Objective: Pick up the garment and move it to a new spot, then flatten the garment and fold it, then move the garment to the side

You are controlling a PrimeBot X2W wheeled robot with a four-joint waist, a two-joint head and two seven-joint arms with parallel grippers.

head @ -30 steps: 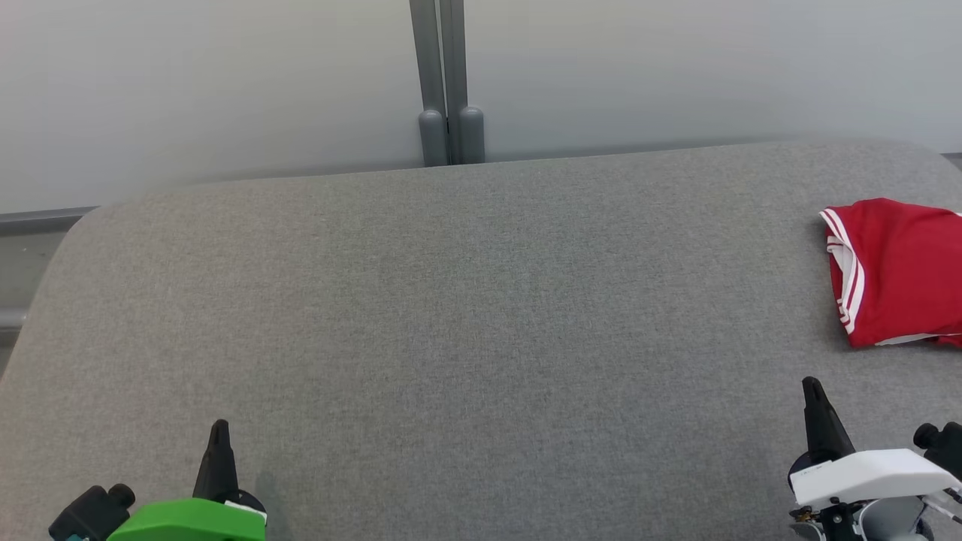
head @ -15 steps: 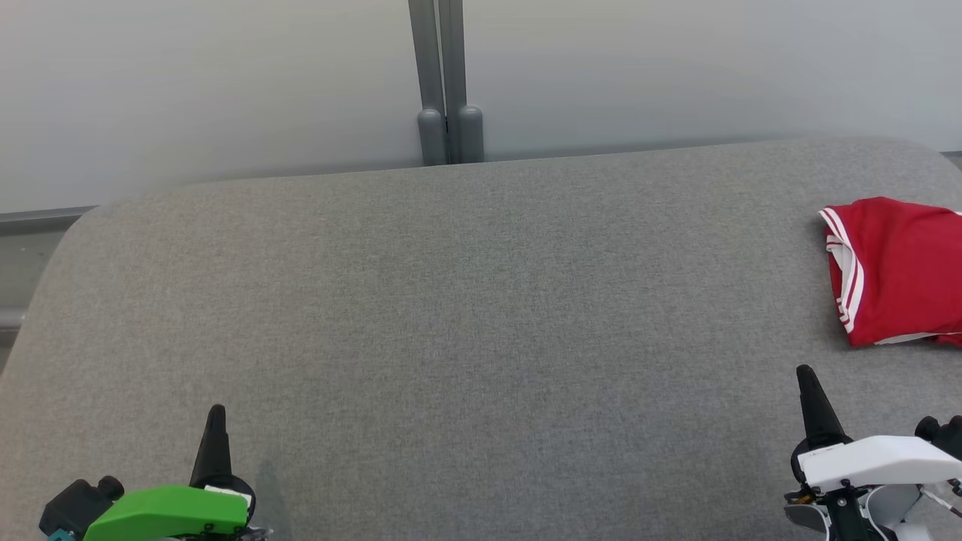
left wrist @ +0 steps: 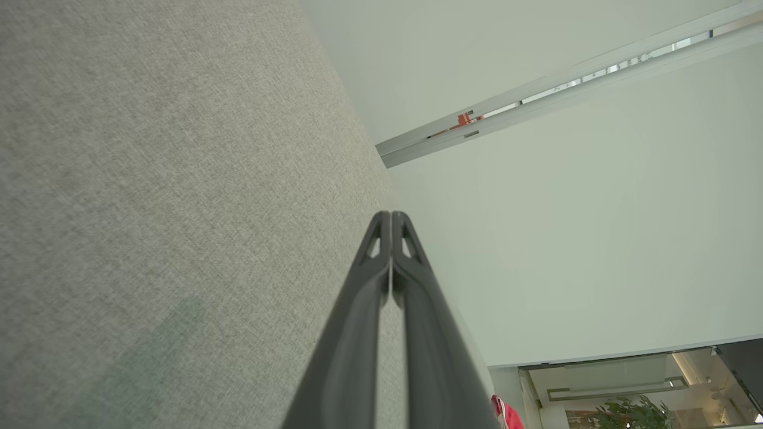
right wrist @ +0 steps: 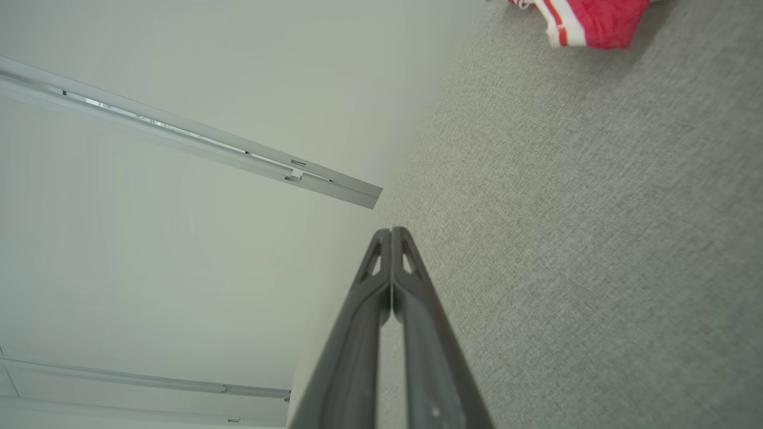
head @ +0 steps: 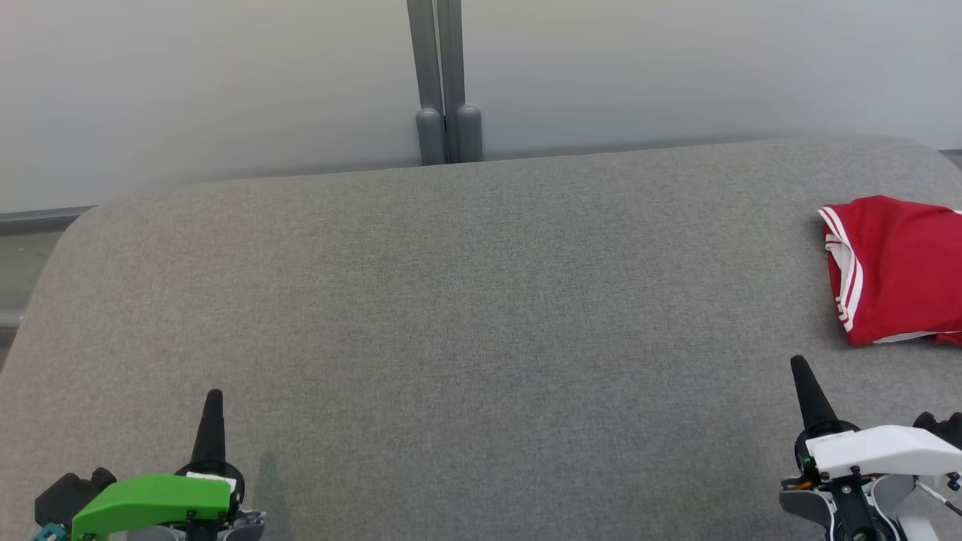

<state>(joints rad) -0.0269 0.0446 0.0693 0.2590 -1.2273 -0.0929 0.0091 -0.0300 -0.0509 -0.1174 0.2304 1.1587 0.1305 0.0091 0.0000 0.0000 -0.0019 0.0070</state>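
Grey table [head: 481, 315] – red garment [head: 898, 270] lies compact at its right edge. Left gripper [head: 213, 400] and right gripper [head: 799, 370] sit at the near edge, jaws closed on nothing – fits awaiting pickup or already set aside. Any grasp suits the right arm.

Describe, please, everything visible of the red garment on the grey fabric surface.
The red garment with white stripes looks like soft, smooth sports fabric. It lies folded in a flat bundle at the right of the grey fabric surface, cut off by the head view's right edge. Paired white stripes run along its left edge, where a white layer peeks out. In view, only the surface touches it; the right hand is apart, nearer the robot.
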